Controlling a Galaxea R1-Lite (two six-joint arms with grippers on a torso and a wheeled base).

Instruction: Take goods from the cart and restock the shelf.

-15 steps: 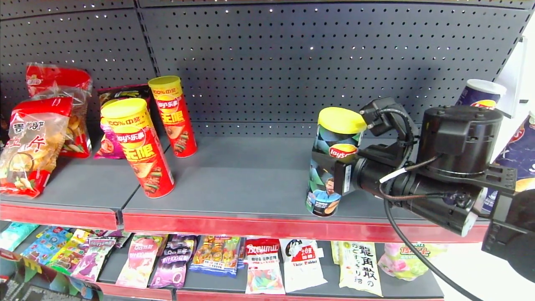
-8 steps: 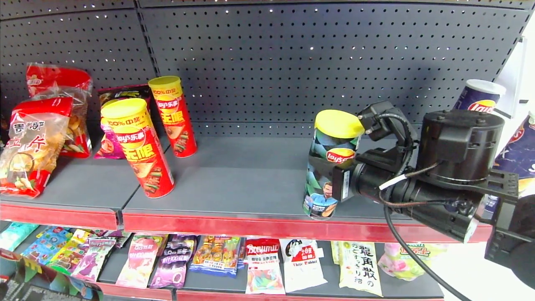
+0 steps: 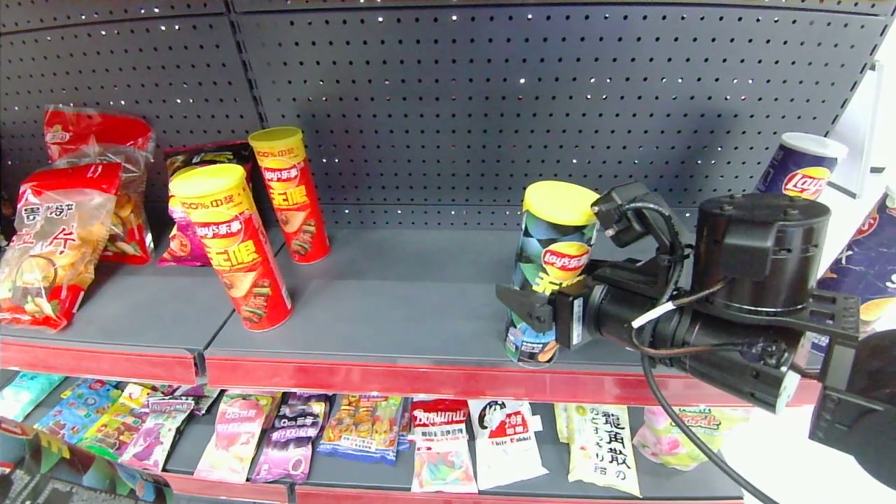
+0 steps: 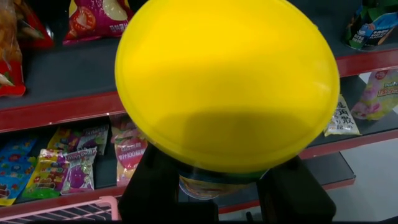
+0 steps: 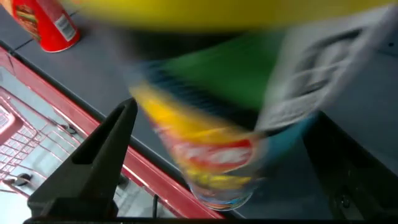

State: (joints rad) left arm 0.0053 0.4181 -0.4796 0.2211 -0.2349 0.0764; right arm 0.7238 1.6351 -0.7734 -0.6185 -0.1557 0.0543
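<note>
Near the shelf (image 3: 392,308) front edge, the green can (image 3: 560,231) stands delivered, the right pincer (image 3: 537,309) spread loosely around it. The left pincer (image 4: 217,194) grips a second can (image 4: 224,81), not yet shelved.

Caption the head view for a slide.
Restocking snacks: right hand around a yellow-lidded green chip can at the front edge of the shelf, two red chip cans farther left.

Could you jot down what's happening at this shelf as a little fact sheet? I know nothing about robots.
right gripper: open, fingers flanking the green can
green can position: upright, near the front edge of the upper shelf
left gripper: shut on a yellow-lidded can
neighbours: red cans and snack bags further left on the shelf
</note>
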